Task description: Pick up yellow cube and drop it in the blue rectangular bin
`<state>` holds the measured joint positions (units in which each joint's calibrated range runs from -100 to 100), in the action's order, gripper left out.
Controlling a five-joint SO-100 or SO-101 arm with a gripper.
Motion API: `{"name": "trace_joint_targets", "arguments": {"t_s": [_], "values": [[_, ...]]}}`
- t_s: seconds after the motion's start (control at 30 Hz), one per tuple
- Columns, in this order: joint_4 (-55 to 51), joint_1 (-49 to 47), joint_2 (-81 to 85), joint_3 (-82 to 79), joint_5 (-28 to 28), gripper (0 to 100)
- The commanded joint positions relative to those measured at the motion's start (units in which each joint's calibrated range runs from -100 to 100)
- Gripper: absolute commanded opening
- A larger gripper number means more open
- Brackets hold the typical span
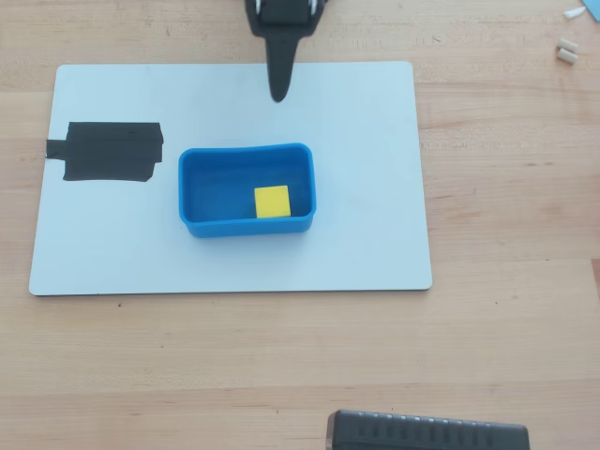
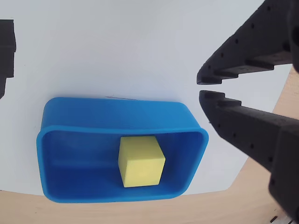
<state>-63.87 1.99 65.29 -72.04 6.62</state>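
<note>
The yellow cube (image 1: 272, 201) lies inside the blue rectangular bin (image 1: 248, 152), on its floor towards the right-hand end in the overhead view. In the wrist view the cube (image 2: 140, 161) rests against the bin's near wall, inside the rim (image 2: 117, 105). My gripper (image 1: 278, 92) is above the white board, behind the bin and clear of it. In the wrist view my gripper (image 2: 200, 87) is at the right, its jaws almost touching with nothing between them.
The bin stands on a white board (image 1: 375, 187) on a wooden table. A black tape patch (image 1: 108, 152) lies at the board's left. A black ribbed object (image 1: 427, 433) sits at the bottom edge. Small white bits (image 1: 565, 49) lie at the top right.
</note>
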Motion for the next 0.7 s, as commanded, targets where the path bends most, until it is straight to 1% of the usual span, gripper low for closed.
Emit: {"name": "trace_joint_targets", "arguments": {"t_s": [0.0, 0.1, 0.13, 0.67], "values": [[3.92, -1.30, 15.11, -12.68, 0.10, 0], [1.28, -2.33, 29.51, -21.41, 0.10, 0], [0.45, -1.90, 30.99, -22.23, 0.10, 0], [0.29, -2.59, 30.99, -22.23, 0.15, 0]]}}
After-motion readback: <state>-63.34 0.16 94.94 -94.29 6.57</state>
